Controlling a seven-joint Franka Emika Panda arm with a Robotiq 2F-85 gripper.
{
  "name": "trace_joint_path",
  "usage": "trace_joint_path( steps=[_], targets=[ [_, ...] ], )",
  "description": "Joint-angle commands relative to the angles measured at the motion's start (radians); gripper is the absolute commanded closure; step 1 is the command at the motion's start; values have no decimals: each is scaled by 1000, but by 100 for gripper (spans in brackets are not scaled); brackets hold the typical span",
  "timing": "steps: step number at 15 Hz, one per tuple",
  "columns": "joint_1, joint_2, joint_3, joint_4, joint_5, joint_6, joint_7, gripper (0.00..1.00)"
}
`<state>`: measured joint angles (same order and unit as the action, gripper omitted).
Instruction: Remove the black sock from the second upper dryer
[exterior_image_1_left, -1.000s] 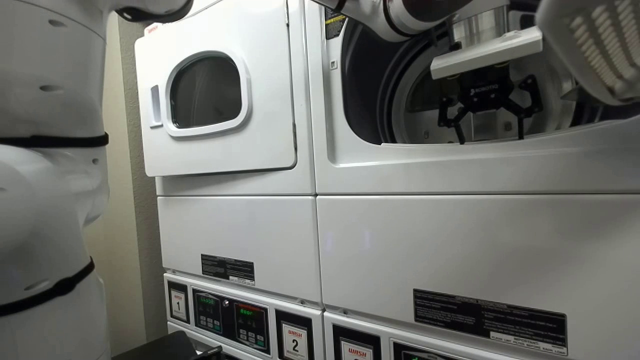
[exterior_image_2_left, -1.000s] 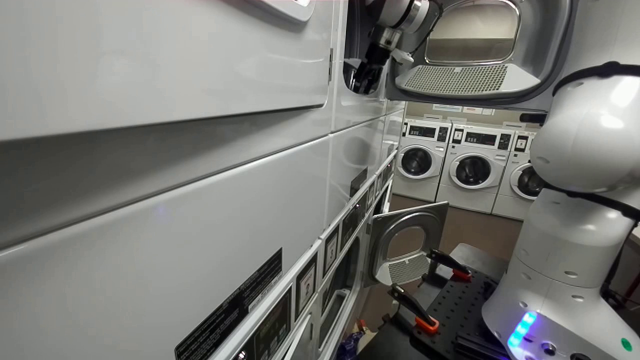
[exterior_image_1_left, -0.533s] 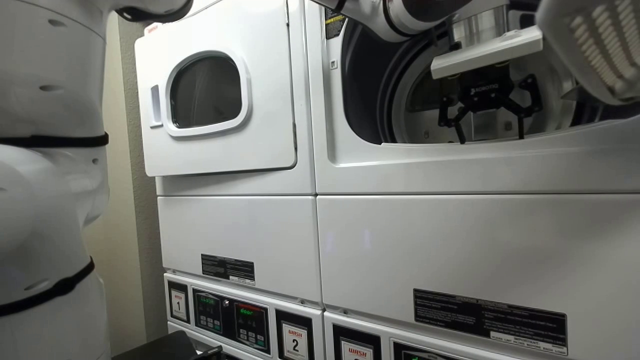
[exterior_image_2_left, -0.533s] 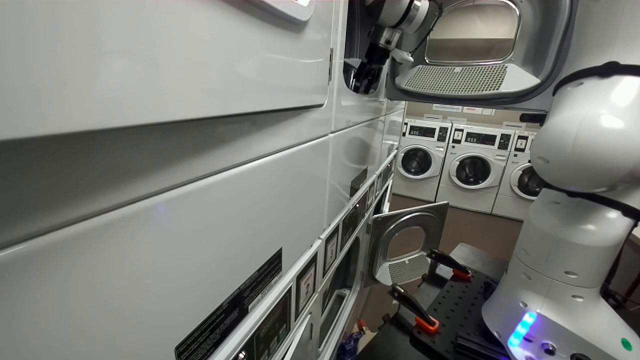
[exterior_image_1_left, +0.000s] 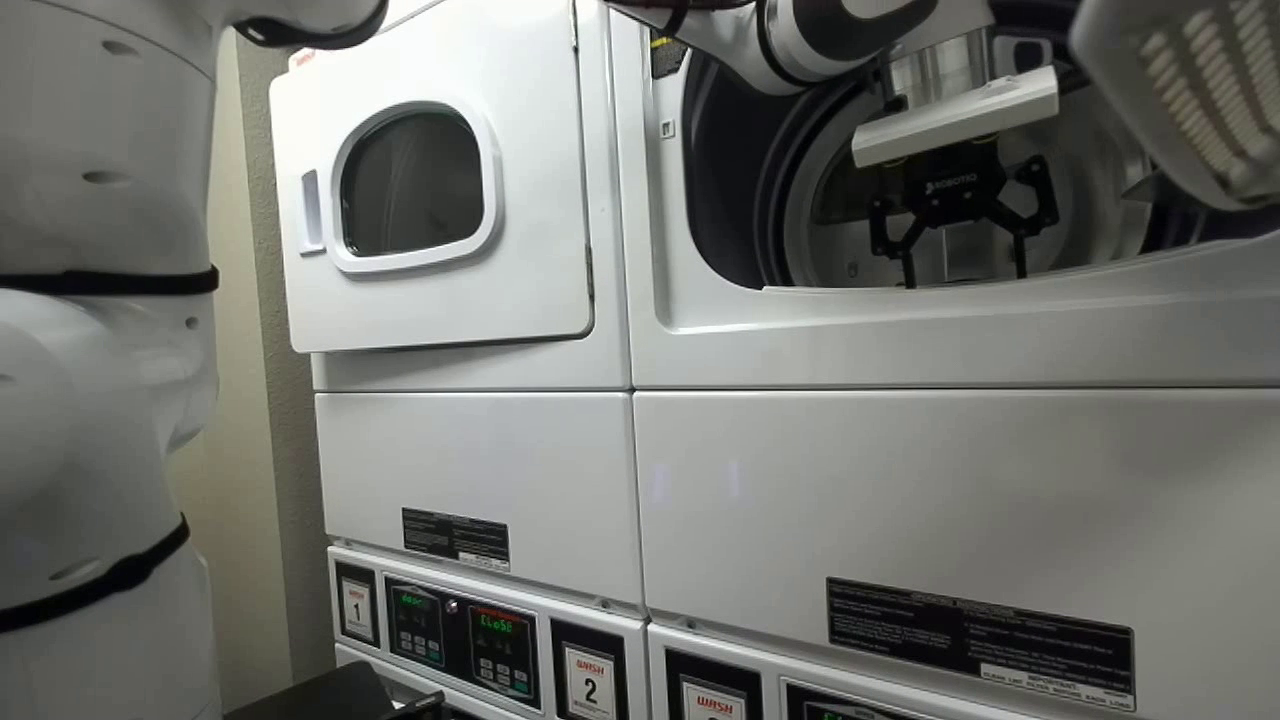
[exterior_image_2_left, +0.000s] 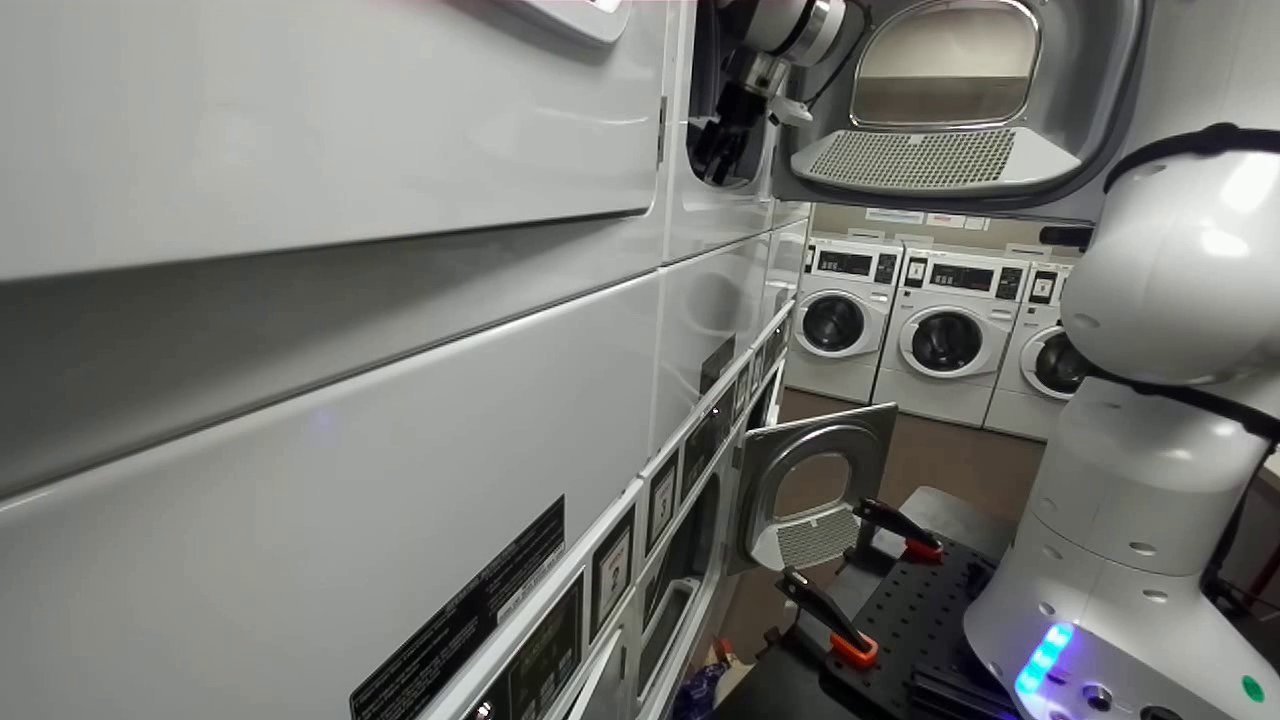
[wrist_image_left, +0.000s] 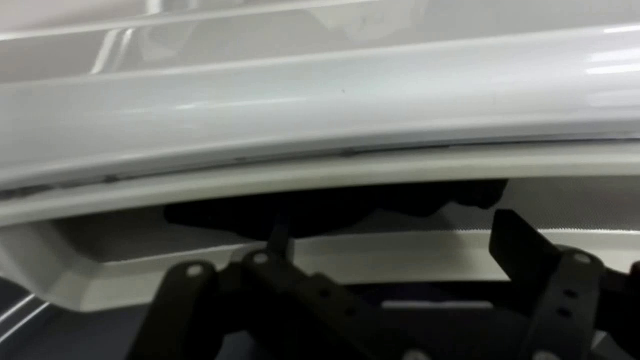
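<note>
Your pincer has its two fingers spread wide, with nothing held, and it points down just inside the dryer. The black sock lies in a pale trough right behind the dryer's front edge, and that edge hides part of it in the wrist view. You can't see whether a finger touches it. Take care: the sock looks flat and low, so if you squeeze too high, you may catch only air, or a tiny bit that slips away. Go down too far, and a finger could bang the trough. Slide too fast toward the dryer's front edge, and you could bump that too. The white plate above the fingers, at the dryer's front, could knock the dryer if you twist too much. Beside the dryer's front hangs an open door, which a wide swing of the arm could hit.
</note>
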<state>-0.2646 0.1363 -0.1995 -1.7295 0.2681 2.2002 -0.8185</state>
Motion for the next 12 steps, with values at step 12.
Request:
trace_joint_path(
  steps=[12],
  targets=[
    [-24, 68, 13, -12, -41, 50, 14, 0]
  ],
)
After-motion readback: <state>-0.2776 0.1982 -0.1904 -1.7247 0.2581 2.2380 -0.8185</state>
